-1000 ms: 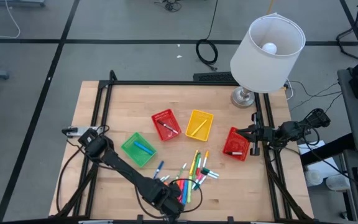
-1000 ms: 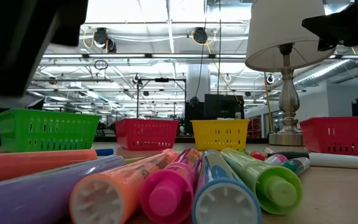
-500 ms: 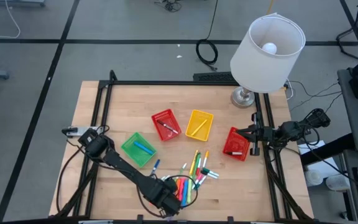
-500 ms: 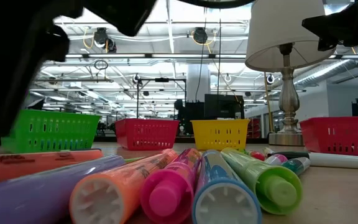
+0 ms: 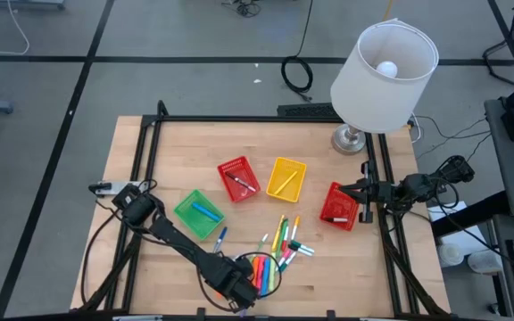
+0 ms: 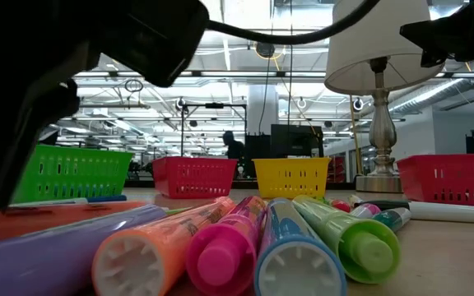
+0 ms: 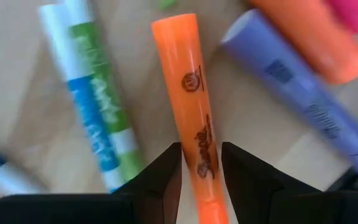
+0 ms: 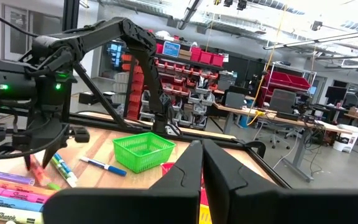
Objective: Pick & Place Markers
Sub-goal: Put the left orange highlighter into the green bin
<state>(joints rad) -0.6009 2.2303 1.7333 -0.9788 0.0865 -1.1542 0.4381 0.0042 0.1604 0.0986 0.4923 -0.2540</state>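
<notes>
Several markers [image 5: 284, 242] lie loose on the wooden table near its front edge, close up in the low view [image 6: 245, 247]. My left gripper [image 5: 242, 282] points down over the pile's left end. In the left wrist view it [image 7: 202, 165] is open, a finger on either side of an orange marker [image 7: 190, 87] lying flat on the table. A blue marker, a green marker [image 7: 95, 106] and a purple marker [image 7: 297, 99] lie beside it. My right gripper [image 8: 201, 163] is shut and waits at the table's right edge [image 5: 365, 192].
Four mesh baskets stand behind the pile: green [image 5: 198, 215], red [image 5: 237, 178], yellow [image 5: 286, 178] and another red [image 5: 339, 207], each with a marker inside. A table lamp [image 5: 384, 67] stands at the far right corner. Bare wood lies left of the green basket.
My left gripper has come down toward the left end of the marker pile, still pointing down and with its fingers as far apart as before. In the low view its dark bulk now fills more of the left side.
</notes>
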